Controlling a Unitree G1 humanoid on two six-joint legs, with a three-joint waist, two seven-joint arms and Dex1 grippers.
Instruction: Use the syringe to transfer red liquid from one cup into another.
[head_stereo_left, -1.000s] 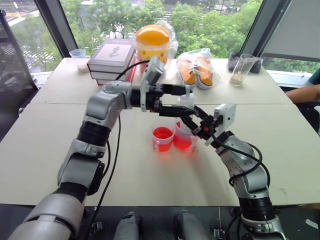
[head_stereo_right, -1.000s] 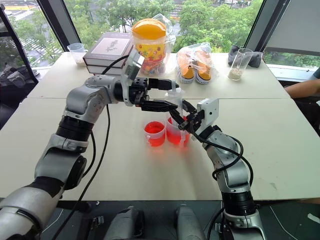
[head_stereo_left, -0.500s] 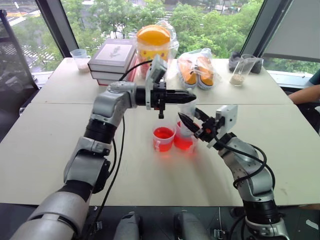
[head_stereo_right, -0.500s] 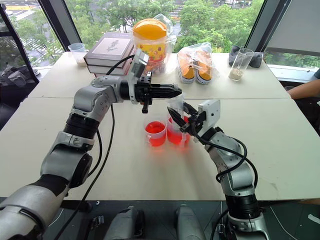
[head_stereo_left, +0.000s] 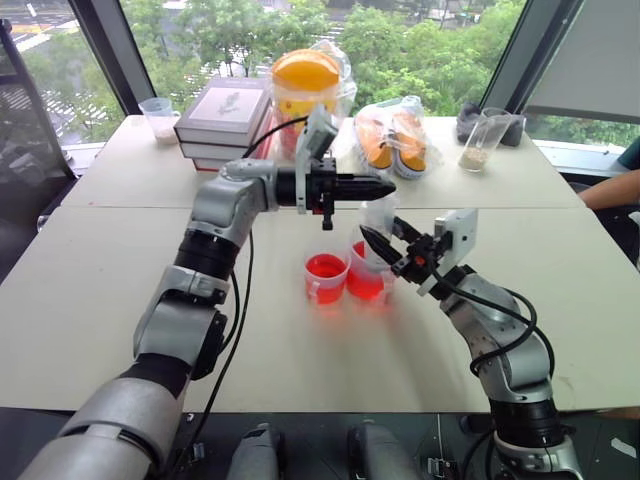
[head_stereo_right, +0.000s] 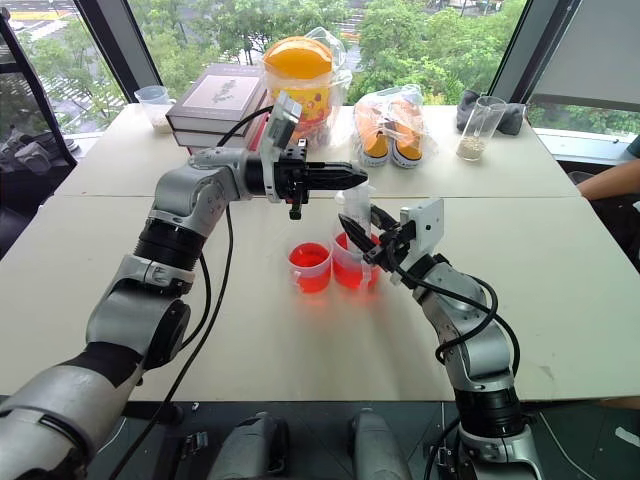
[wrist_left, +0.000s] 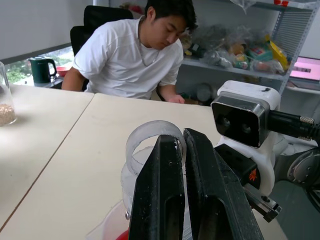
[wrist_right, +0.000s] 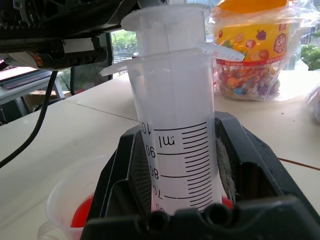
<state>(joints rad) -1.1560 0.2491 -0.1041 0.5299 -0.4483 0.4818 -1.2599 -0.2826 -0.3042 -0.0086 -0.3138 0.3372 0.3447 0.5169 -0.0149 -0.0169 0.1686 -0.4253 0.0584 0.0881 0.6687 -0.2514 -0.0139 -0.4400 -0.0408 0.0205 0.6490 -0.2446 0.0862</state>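
The syringe (wrist_right: 180, 150) stands upright with its lower end inside the right one of two small cups. My right gripper (head_stereo_left: 388, 240) is shut on its clear barrel, a finger (wrist_right: 239, 165) on each side. Both cups, the left cup (head_stereo_left: 326, 277) and the right cup (head_stereo_left: 365, 283), hold red liquid (head_stereo_left: 325, 266). My left gripper (head_stereo_left: 388, 188) is shut and lies level, pointing right, its tips right over the plunger's top (wrist_left: 152, 134). Nothing sits between its fingers (wrist_left: 162, 195). Whether they touch the plunger I cannot tell. The nozzle is hidden in the cup.
At the table's far side stand a stack of books (head_stereo_left: 225, 112), a yellow candy jar (head_stereo_left: 305, 85), bagged orange shoes (head_stereo_left: 392, 140) and two clear cups with beige powder (head_stereo_left: 160, 122) (head_stereo_left: 482, 140). A person (wrist_left: 135, 55) sits at the table's right end.
My left gripper has shut; a second ago its fingers were spread around the plunger top. Now they lie closed just above it. My right gripper has kept still on the barrel.
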